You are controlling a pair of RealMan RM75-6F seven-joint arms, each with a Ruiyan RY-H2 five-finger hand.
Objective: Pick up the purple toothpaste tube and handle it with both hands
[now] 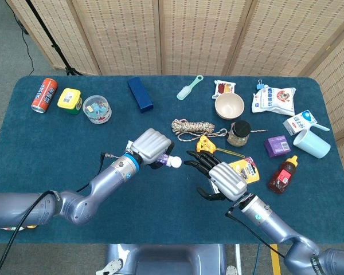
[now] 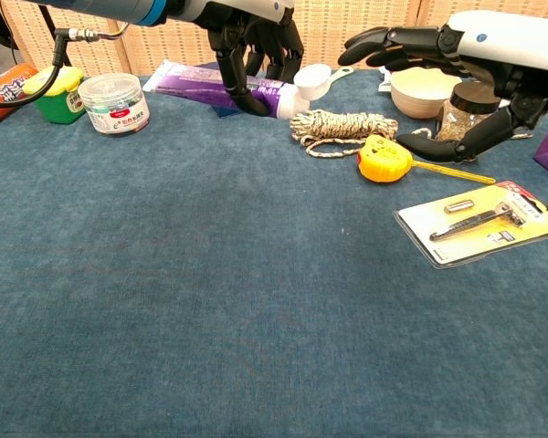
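Purple toothpaste tube with white cap (image 2: 221, 82) shows full-length only in the chest view, gripped by the left hand (image 1: 151, 146); right hand (image 1: 222, 177) spread, empty.

Toothpaste tube (image 1: 165, 161) in left robot hand (image 1: 151, 146)

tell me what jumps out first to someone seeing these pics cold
The left hand holds the purple toothpaste tube above the middle of the blue table, white cap pointing toward the right hand. That hand hovers open just beside it, fingers spread, over a carded razor. Behind them lie a coil of rope and a yellow tape measure.
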